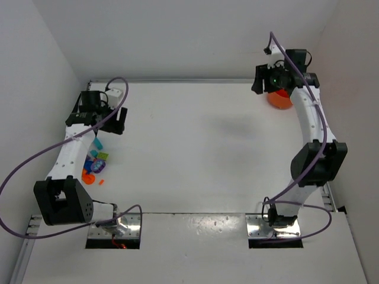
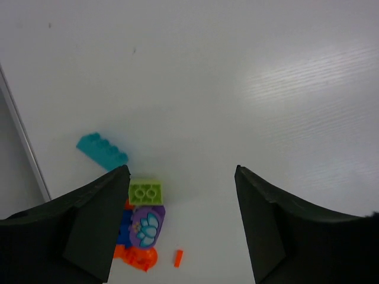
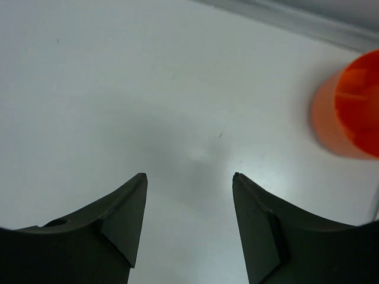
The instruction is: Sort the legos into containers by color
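Nearest to us, beside the left arm, the legos (image 1: 95, 163) lie in a loose heap on the surface (image 1: 195, 148). In the left wrist view we make out a lime-green brick (image 2: 145, 192) touching a purple piece (image 2: 147, 225), a blue brick (image 2: 124, 228) half hidden behind a finger, and orange pieces (image 2: 137, 257). A cyan brick (image 2: 102, 151) lies just apart from them.

The left claw (image 2: 180, 171) hangs over the bare surface just beyond the heap, its jaws spread wide and gripping nothing.

Far across, in the back right corner, the right claw (image 3: 188, 176) is likewise spread and empty. The orange tub (image 3: 349, 112) stands off to its side, well apart from the bricks. We cannot tell whether anything lies inside it, as its interior is blurred.

We judge the sorting barely begun. The bricks are unsorted, none is held, and each must go into a container by color.
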`<control>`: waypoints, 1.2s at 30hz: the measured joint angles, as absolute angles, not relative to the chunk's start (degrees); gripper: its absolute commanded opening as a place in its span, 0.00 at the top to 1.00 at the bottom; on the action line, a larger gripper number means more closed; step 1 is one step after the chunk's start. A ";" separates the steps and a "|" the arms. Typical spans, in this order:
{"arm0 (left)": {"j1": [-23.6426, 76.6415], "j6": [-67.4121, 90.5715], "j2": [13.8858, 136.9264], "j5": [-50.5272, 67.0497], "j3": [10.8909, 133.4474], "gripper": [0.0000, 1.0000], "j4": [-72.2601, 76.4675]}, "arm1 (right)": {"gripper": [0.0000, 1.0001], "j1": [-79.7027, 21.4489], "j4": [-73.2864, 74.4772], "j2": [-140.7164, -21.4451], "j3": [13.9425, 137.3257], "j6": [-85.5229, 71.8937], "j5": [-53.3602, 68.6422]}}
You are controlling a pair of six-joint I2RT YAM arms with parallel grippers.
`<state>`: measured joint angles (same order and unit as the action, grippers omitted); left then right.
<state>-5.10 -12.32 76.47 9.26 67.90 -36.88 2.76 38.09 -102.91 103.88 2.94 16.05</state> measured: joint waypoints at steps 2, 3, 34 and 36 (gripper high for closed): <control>-6.61 -13.82 76.40 7.31 66.13 0.44 -37.65 | 0.40 2.39 37.08 -99.53 96.84 2.83 17.39; -7.46 -14.39 76.38 6.26 65.04 0.46 -38.04 | 0.40 2.22 37.54 -98.67 94.13 2.76 17.80; -17.50 -21.10 93.82 5.10 56.82 0.29 -33.45 | 0.39 1.80 40.84 -91.46 73.12 4.36 16.86; -18.11 -21.61 94.94 5.10 56.88 0.29 -33.28 | 0.39 1.80 40.84 -91.68 73.12 4.51 16.69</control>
<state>-18.11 -21.61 94.94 5.10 56.88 -33.28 1.80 40.84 -91.68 73.12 4.51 16.69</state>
